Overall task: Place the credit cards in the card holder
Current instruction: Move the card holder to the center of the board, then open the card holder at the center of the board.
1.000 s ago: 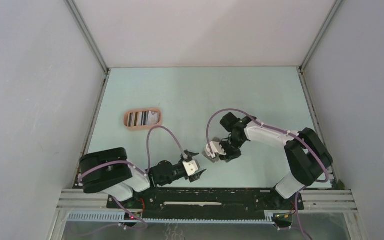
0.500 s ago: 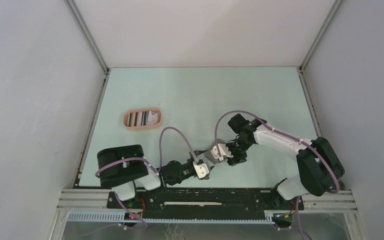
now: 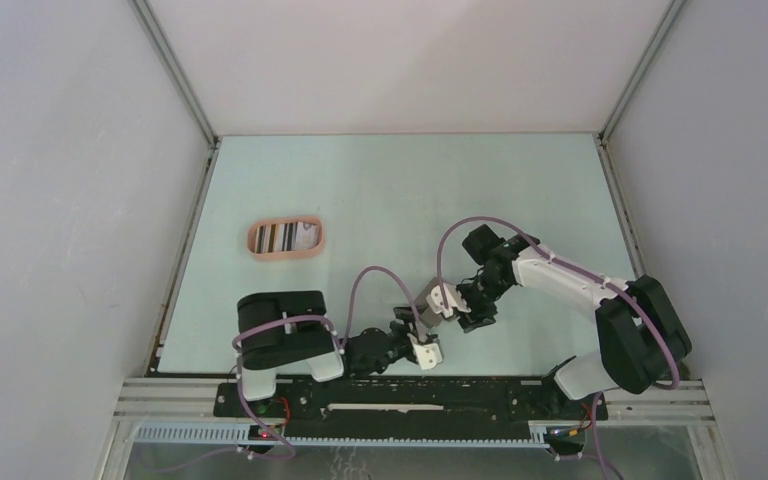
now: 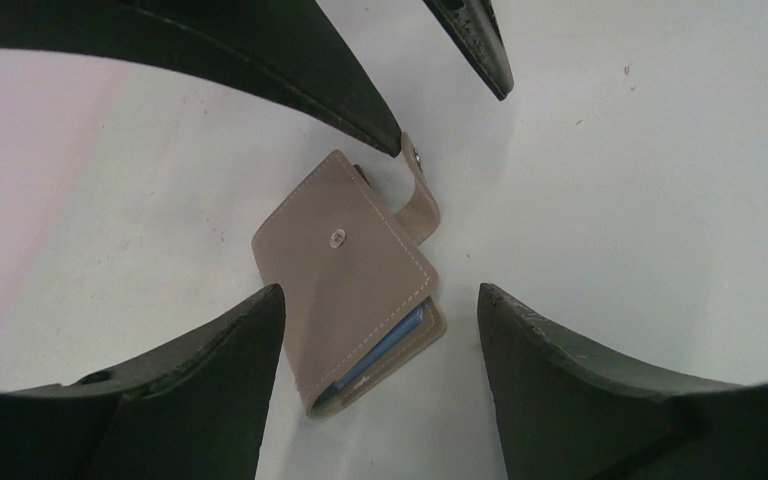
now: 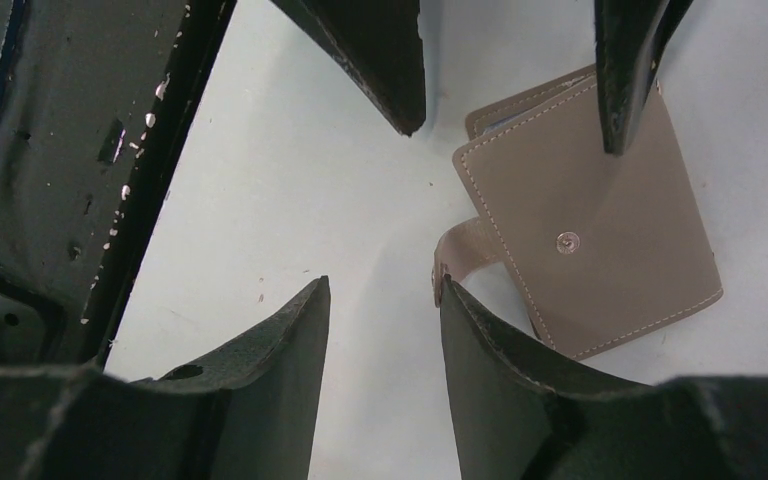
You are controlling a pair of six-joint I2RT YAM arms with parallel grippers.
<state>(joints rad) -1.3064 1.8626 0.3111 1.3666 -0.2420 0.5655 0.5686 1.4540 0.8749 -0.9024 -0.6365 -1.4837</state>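
A grey-tan folding wallet (image 4: 345, 270) lies shut on the table, its snap strap loose, and a blue credit card's edge (image 4: 392, 343) peeks from its open side. My left gripper (image 4: 380, 292) is open, with its fingers on either side of the wallet's near end, not pinching it. My right gripper (image 5: 383, 285) is open and empty, and one fingertip (image 5: 450, 292) rests against the wallet's strap (image 5: 460, 250). The salmon-pink tray sits far left in the top view with striped cards (image 3: 282, 238) inside. In that view both grippers meet at the wallet (image 3: 428, 297).
The black beam along the table's front edge (image 5: 50, 170) fills the left side of the right wrist view, close to my right gripper. Both arms crowd the near middle of the table (image 3: 400, 190). White walls enclose the table on three sides.
My right gripper has opened and let go of the wallet, which now lies on the table. The left arm has swung right, bringing its open gripper up to the wallet.
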